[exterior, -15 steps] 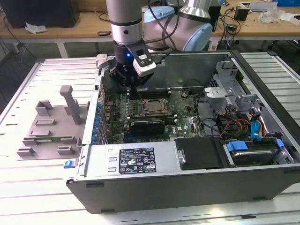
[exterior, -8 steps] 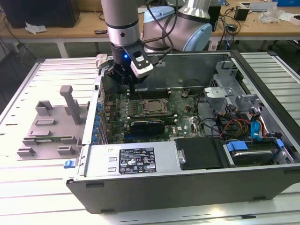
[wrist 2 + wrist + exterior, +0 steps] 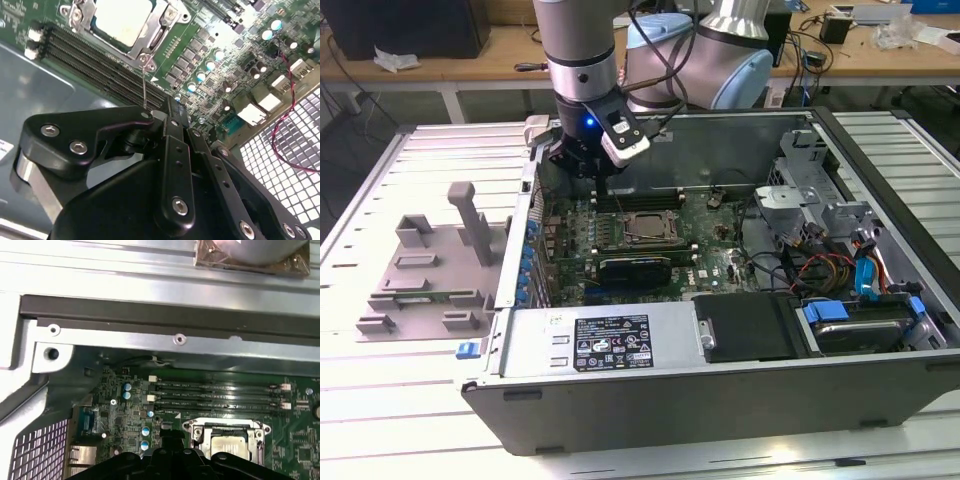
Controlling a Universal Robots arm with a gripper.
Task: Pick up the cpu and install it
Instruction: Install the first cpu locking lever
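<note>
Cpu seen seated in socket; gripper hung just beside, jaws pressed together, nothing gripped, tip at thin wire lever. Lever probably best pushed slowly, straight, without side force

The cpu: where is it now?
In the exterior view the cpu lies in the motherboard socket inside the open computer case, between the memory slots and the black finned block.
</note>
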